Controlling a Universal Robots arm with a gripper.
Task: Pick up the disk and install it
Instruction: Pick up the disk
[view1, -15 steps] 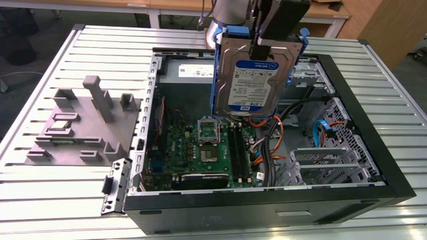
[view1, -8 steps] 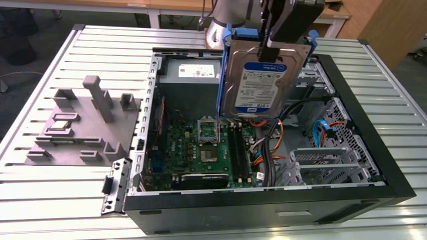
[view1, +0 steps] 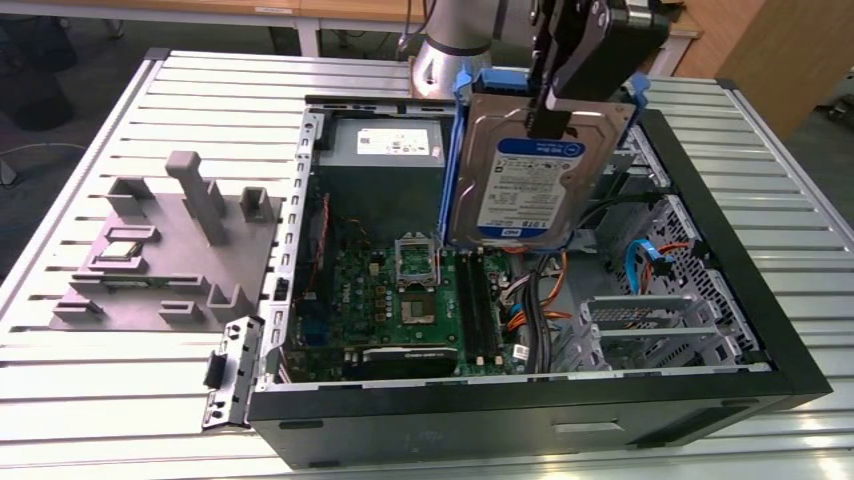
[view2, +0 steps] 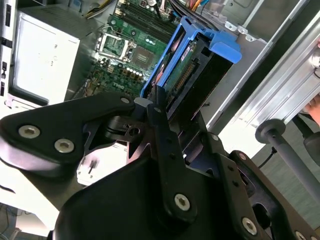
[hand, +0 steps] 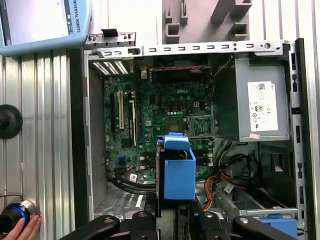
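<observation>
The gripper (view1: 550, 118), upper centre of the exterior view, is clamped on the top edge of the disk (view1: 523, 185). The disk hangs upright, label outward, above the open computer case (view1: 534, 425) and its motherboard (view1: 400, 290). The pick-up looks done. The disk sits in no bay, so the install is not yet done.

I work in what looks like a robotics lab or workshop. My counter (view1: 80, 400) is slotted aluminium. On it sit an open computer case (view1: 467, 430), its circuit boards bare, and a grey parts fixture (view1: 174, 260). A teach pendant (hand: 45, 20) lies near the case, and wooden desks (view1: 347, 12) stand beyond the counter.
</observation>
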